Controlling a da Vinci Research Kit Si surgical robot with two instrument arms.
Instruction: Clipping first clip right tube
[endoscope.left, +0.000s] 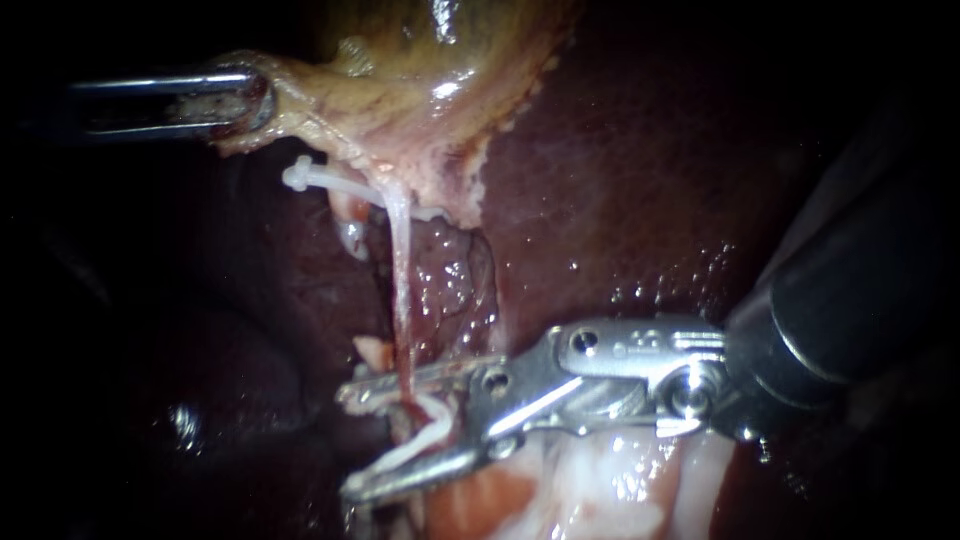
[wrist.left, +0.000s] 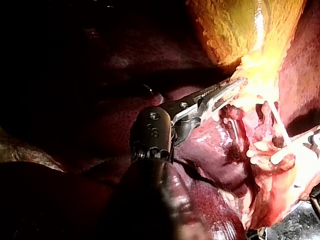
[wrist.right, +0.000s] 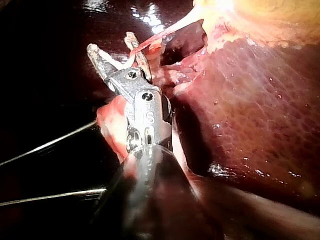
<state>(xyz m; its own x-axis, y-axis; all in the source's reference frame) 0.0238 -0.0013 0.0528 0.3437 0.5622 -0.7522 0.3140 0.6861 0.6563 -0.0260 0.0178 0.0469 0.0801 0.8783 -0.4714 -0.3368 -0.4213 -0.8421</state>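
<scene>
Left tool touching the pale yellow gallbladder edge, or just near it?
Touching. Endoscope view: the left tool has both jaws clamped on the pulled-out edge of the pale yellow gallbladder, no gap.

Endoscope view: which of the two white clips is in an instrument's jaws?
The lower clip, held in the right instrument at the thin tube. The other clip sits free of both instruments, up by the gallbladder.

Blackness around a dark red liver (endoscope.left: 650, 150), wet glints of light
</scene>
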